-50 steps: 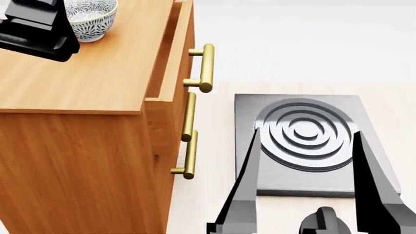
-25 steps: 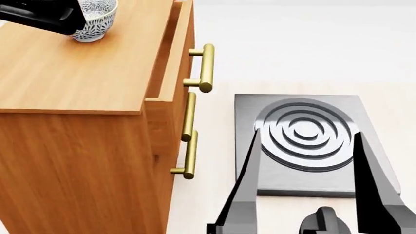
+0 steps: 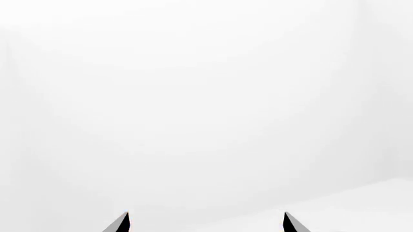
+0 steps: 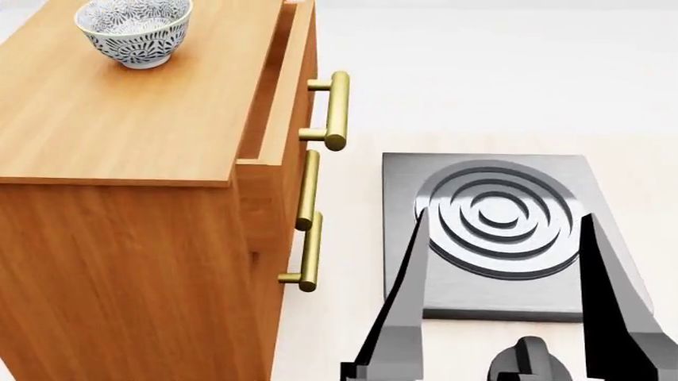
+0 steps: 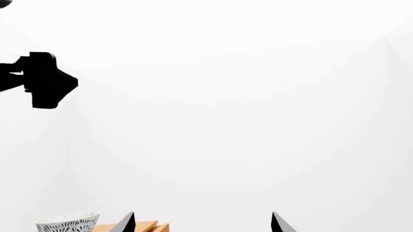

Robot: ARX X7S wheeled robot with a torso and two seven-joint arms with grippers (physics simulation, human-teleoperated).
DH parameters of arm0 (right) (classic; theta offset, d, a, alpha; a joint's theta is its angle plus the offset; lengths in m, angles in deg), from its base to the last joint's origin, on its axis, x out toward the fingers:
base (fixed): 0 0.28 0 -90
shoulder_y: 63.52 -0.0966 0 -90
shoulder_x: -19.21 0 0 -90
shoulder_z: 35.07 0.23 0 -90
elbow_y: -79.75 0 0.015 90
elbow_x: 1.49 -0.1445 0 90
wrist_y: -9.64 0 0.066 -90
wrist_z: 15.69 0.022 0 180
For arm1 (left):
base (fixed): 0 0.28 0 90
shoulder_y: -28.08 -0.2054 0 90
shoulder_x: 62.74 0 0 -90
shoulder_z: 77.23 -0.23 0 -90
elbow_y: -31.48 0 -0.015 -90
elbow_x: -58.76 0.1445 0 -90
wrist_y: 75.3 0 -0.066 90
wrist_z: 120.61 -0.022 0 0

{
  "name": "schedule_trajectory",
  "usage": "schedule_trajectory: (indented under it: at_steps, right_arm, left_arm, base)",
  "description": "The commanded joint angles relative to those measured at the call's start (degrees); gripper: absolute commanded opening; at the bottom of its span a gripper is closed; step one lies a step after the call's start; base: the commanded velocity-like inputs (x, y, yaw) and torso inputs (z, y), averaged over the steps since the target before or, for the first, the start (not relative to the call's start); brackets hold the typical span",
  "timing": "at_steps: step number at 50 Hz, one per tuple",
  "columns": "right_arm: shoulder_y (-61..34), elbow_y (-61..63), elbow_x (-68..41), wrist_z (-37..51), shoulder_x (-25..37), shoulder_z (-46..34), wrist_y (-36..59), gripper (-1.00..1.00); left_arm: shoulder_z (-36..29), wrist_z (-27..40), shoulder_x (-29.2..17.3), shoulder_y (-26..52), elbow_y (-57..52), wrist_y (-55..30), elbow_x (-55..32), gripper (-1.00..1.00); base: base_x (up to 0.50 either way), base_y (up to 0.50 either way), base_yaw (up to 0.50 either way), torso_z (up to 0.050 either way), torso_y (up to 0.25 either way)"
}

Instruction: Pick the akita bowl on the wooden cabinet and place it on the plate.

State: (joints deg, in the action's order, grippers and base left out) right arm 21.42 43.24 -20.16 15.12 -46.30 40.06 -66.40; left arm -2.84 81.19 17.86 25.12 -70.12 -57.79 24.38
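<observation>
The left gripper has withdrawn from head view; its fingers (image 3: 123, 223) stand apart, holding nothing. One akita bowl (image 4: 133, 30) remains ungrasped on the one wooden cabinet (image 4: 127, 119). Right gripper (image 4: 498, 302) fingers spread wide, empty. No plate visible. Pick not begun.

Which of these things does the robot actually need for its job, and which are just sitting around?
Needed for the job:
- akita bowl
- wooden cabinet it stands on
- the plate: not visible in any view

Just there:
- grey slab with carved rings on the floor
- brass handles on the cabinet's drawers
</observation>
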Motion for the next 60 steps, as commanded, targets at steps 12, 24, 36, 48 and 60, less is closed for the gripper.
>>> schedule_trajectory:
  at_steps: [12, 24, 36, 48, 60]
  right_arm:
    - [-0.6, -0.3, -0.3, 0.5, 0.4, -0.8, -0.4, 1.0]
    - [-0.4, 0.0, -1.0, 0.7, 0.7, -0.8, -0.8, 1.0]
    - [-0.2, 0.1, -1.4, 0.9, 1.0, -0.8, -1.3, 1.0]
    - [-0.3, -0.5, -1.6, 0.9, 1.2, -1.2, -1.6, 1.0]
    - [-0.4, -0.8, -1.9, 1.0, 1.4, -1.3, -1.9, 1.0]
  left_arm:
    - [2.6, -10.2, 5.0, 16.8, 38.8, 7.8, -0.5, 1.0]
    - [-4.5, -17.2, 7.9, 29.1, 60.4, 13.6, 3.9, 1.0]
    - [-33.4, -19.7, 9.4, 38.4, 86.0, 26.3, -20.4, 1.0]
    - [-5.9, -17.7, 9.4, 36.3, 86.6, 20.9, 5.6, 1.0]
    - [23.2, -13.0, 8.6, 34.7, 86.6, 16.5, 27.5, 1.0]
  base:
    - [0.0, 0.0, 0.0, 0.0, 0.0]
    - [0.0, 0.0, 0.0, 0.0, 0.0]
    - [0.0, 0.0, 0.0, 0.0, 0.0]
    - [0.0, 0.0, 0.0, 0.0, 0.0]
    - [0.0, 0.0, 0.0, 0.0, 0.0]
